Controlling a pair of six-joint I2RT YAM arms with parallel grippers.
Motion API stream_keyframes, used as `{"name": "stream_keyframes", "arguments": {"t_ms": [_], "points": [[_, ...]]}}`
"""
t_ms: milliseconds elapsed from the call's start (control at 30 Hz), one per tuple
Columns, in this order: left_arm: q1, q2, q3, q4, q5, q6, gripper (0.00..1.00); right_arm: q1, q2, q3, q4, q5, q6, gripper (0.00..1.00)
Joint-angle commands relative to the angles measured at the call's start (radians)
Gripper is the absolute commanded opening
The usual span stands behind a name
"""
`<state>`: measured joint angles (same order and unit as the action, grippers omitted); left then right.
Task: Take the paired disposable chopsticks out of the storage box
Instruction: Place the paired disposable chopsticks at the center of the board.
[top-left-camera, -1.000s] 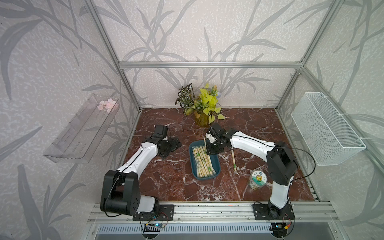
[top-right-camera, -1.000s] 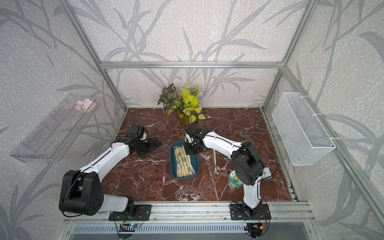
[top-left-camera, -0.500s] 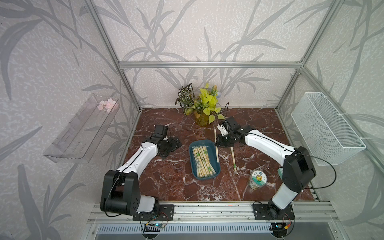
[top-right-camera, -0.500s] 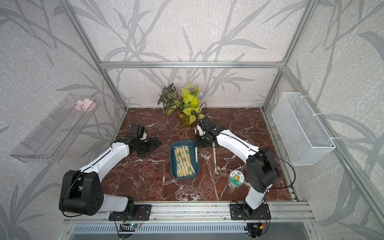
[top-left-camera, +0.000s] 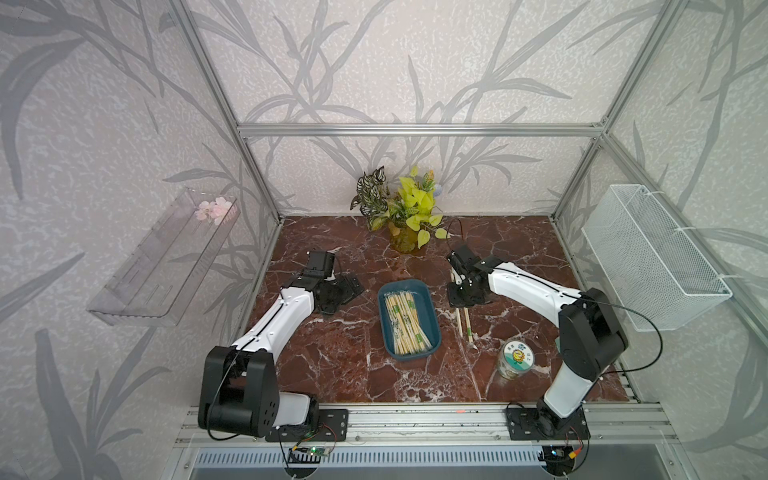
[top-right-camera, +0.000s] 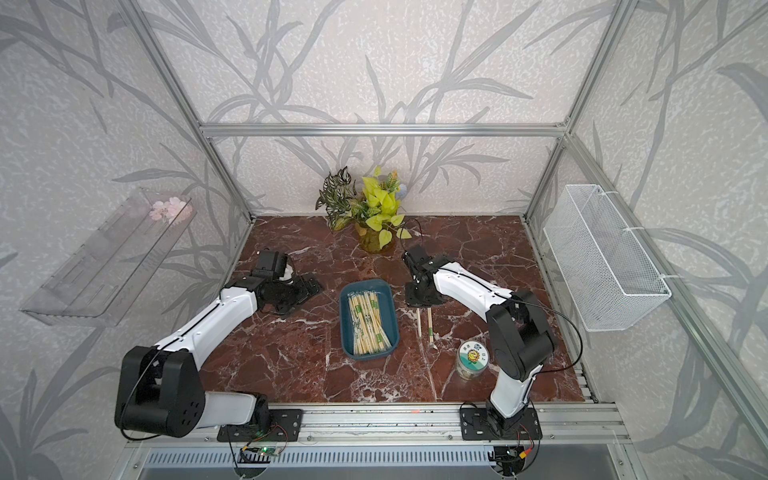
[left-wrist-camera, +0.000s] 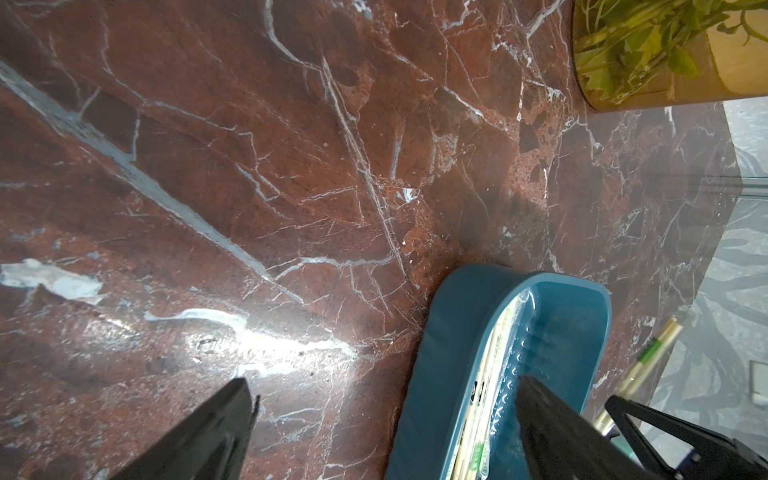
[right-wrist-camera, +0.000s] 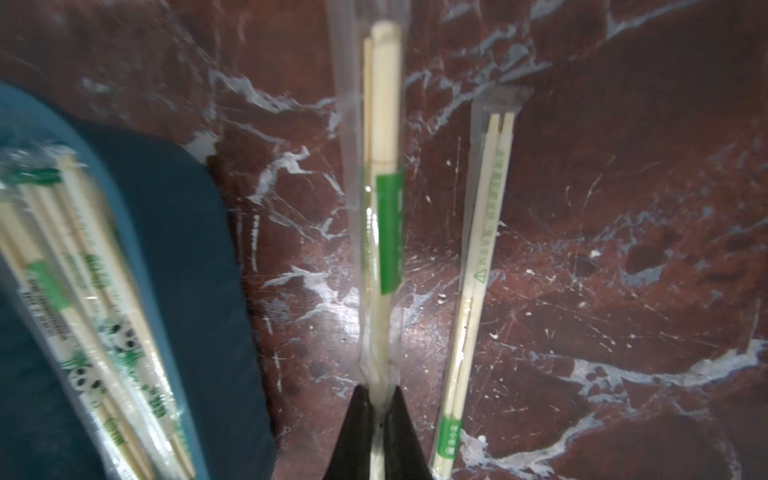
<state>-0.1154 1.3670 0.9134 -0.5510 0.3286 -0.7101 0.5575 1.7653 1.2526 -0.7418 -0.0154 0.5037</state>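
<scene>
red-brown marble tabletop (top-left-camera: 332, 357), white-veined, inside an aluminium frame with leaf-print walls. right claw (right-wrist-camera: 376, 401) pinched shut on one sleeved chopstick pair (right-wrist-camera: 384, 208); a loose pair (right-wrist-camera: 486, 232) lies just beside it. storage box (top-left-camera: 420, 297) with the paired disposable chopsticks (top-left-camera: 405, 324) sits between both claws. left claw (left-wrist-camera: 380, 390) spread wide near the box.

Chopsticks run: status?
Left gripper open, empty, beside storage box. Right gripper shut on held pair, outside the box, next to loose pair on table. More pairs in box. Nothing blocking.
</scene>
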Motion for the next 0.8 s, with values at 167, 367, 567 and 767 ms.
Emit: {"name": "stream_keyframes", "arguments": {"t_ms": [167,367,567,767], "points": [[0.0,-0.022,-0.019,0.008,0.01,-0.018,0.99,0.002,0.067,-0.021,-0.016,0.071,-0.014,0.05],[-0.001,-0.009,-0.011,0.004,0.01,-0.015,0.99,0.002,0.101,-0.004,-0.016,0.081,-0.01,0.05],[-0.001,-0.008,-0.01,0.003,0.013,-0.016,0.99,0.002,0.12,0.008,-0.024,0.088,-0.002,0.11],[-0.002,-0.006,-0.006,-0.004,0.008,-0.012,0.99,0.002,0.097,-0.002,-0.016,0.071,0.009,0.21]]}}
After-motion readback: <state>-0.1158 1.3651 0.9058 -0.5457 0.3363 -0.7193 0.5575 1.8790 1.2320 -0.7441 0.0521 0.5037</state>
